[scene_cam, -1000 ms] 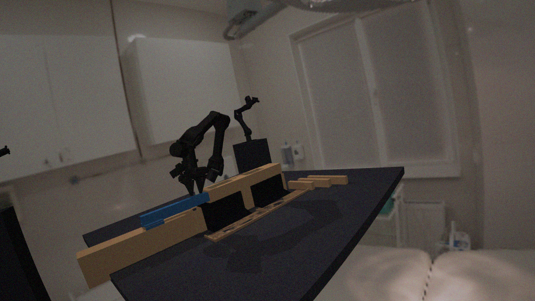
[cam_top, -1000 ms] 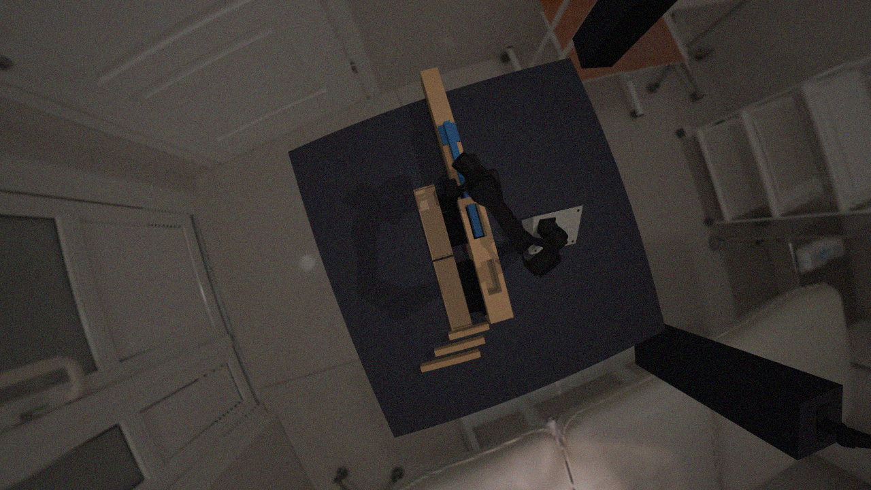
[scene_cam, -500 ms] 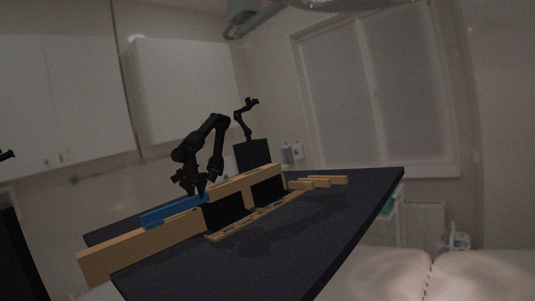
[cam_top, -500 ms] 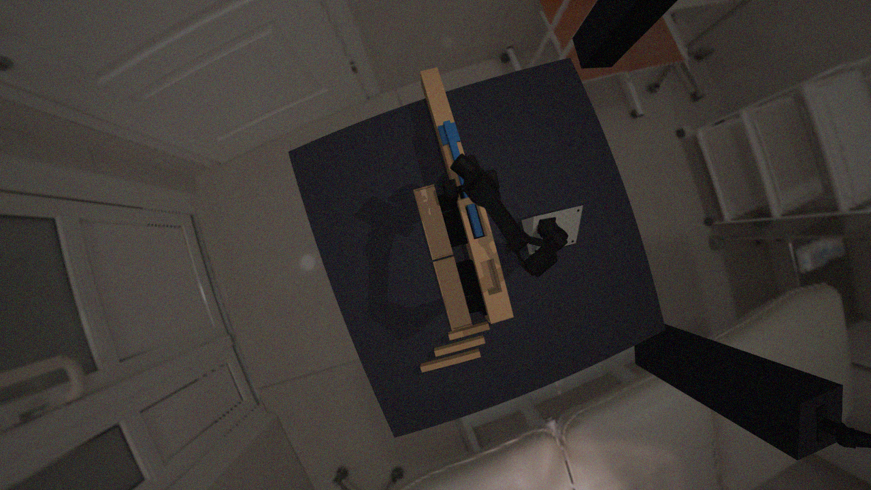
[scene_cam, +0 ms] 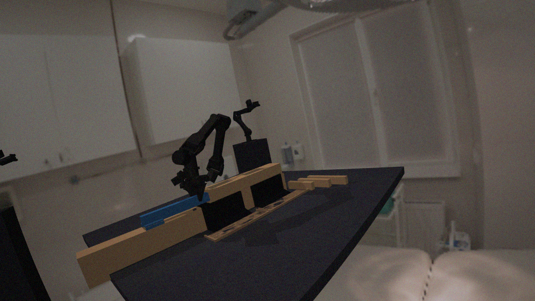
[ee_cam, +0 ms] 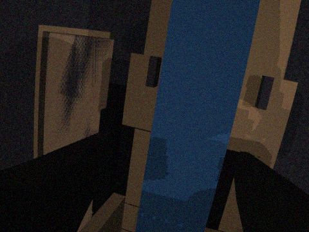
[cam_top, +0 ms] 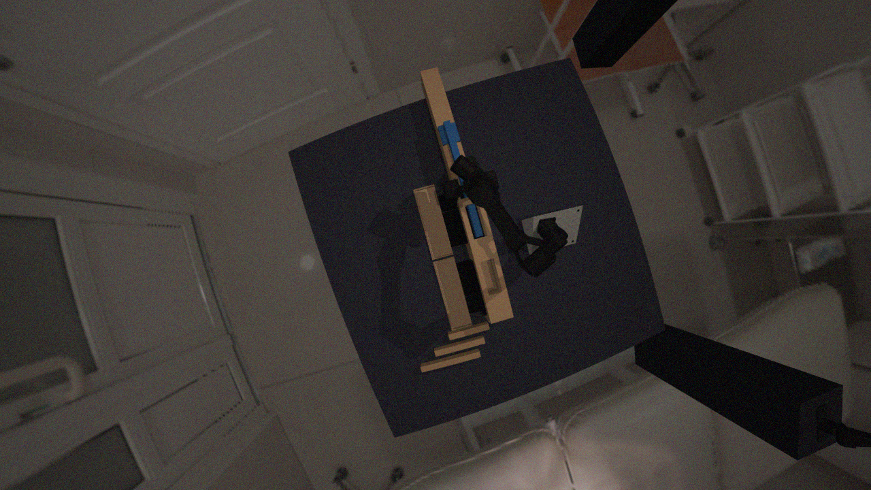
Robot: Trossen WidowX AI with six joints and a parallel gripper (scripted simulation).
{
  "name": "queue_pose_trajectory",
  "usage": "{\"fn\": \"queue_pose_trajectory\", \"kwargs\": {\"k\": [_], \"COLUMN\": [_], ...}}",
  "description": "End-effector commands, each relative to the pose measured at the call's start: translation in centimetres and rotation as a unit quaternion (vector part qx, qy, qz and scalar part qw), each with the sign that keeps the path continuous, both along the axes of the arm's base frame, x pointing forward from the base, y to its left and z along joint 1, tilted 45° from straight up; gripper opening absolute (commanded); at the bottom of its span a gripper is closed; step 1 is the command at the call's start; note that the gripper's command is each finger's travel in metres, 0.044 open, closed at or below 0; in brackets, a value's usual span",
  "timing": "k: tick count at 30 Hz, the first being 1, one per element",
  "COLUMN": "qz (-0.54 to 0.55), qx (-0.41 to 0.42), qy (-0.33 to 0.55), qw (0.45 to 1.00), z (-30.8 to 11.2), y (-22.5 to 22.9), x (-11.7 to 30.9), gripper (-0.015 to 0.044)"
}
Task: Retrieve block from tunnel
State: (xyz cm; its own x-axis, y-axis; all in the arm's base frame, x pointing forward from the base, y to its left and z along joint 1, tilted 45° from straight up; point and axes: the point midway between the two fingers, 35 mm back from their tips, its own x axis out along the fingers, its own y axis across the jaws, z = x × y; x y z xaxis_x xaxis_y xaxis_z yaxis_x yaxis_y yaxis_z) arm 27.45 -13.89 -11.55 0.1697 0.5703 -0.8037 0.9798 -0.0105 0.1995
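Pincer (cam_top: 458, 190) (scene_cam: 200, 196) (ee_cam: 176, 154) released, part-spread astride blue handle (cam_top: 449, 135) (scene_cam: 168, 209) (ee_cam: 203, 80); looks light, stiff, maybe slippery. Best squeeze 2 flat sides, squarely.

- White cabinets (scene_cam: 183, 89) hang on the far wall at left in the exterior view.
- A pale-paned window (scene_cam: 336, 93) stands at right.
- Two small dispensers (scene_cam: 286, 154) line the wall between them.
- A pale cushioned seat (scene_cam: 497, 273) fills the near right.
- An orange surface (cam_top: 645, 45) shows at the top view's upper edge, right of centre.
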Motion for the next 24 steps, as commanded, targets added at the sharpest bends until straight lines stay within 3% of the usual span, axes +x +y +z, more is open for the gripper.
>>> {"fn": "queue_pose_trajectory", "kwargs": {"k": [1,4,9,12,24], "qz": [0.0,0.0,0.0,0.0,-0.002], "qx": [-0.001,-0.001,-0.001,-0.001,0.0], "qy": [-0.001,-0.001,-0.001,-0.001,0.0], "qw": [1.0,1.0,1.0,1.0,1.0], "z": [0.0,0.0,0.0,-0.2,-2.9], "y": [0.0,0.0,0.0,-0.2,-2.7], "x": [0.0,0.0,0.0,0.1,0.6], "gripper": [0.0177,0.0099,0.0065,0.0,0.0]}}
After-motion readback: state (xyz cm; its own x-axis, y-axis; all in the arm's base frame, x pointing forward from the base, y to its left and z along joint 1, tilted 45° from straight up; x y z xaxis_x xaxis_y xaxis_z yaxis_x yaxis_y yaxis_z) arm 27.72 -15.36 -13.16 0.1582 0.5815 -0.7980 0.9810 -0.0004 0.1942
